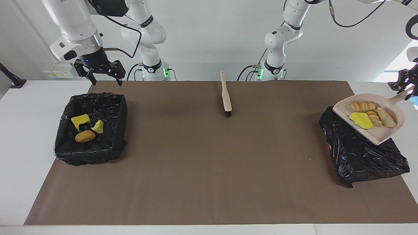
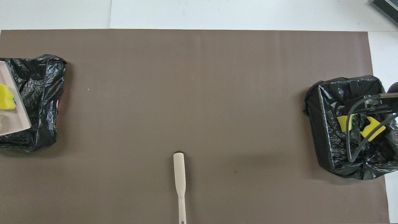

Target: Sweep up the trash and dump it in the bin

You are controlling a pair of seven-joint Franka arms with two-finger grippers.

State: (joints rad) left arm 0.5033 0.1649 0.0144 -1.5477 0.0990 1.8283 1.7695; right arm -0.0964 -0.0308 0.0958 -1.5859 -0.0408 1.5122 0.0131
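The sweeping looks finished. Three scraps (image 1: 85, 129) lie in the bin (image 1: 65, 130) at nine o'clock, below the spread right claw (image 1: 104, 77). The left claw (image 1: 406, 89) pinches the dustpan (image 1: 388, 133), holding four scraps (image 1: 372, 118) over the three o'clock bin (image 1: 362, 156), undumped.

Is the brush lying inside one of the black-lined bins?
No, the brush lies flat on the brown mat, between the two bins.
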